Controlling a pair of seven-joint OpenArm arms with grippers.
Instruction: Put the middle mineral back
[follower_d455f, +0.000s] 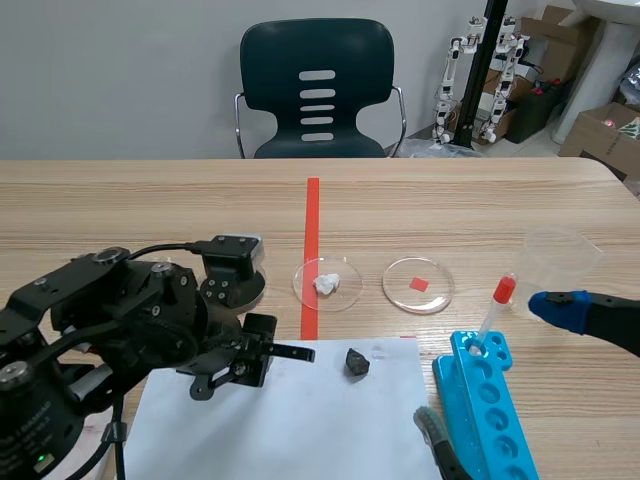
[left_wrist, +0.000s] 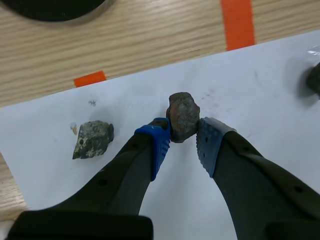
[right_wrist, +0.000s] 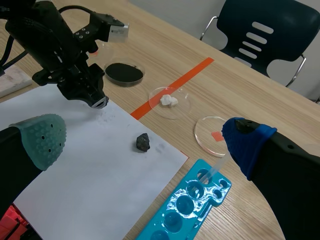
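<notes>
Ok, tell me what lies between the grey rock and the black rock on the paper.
The brown rock, clamped in the left pincer, lies between the grey rock and the black rock; the left wrist view shows it.

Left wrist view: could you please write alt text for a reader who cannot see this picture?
The left hand is shut on a reddish-brown mineral, pinched between its blue and grey pads over a white paper sheet. A grey speckled mineral lies on the sheet beside the hand. Beyond the sheet is the wooden table with orange-red tape marks.
</notes>
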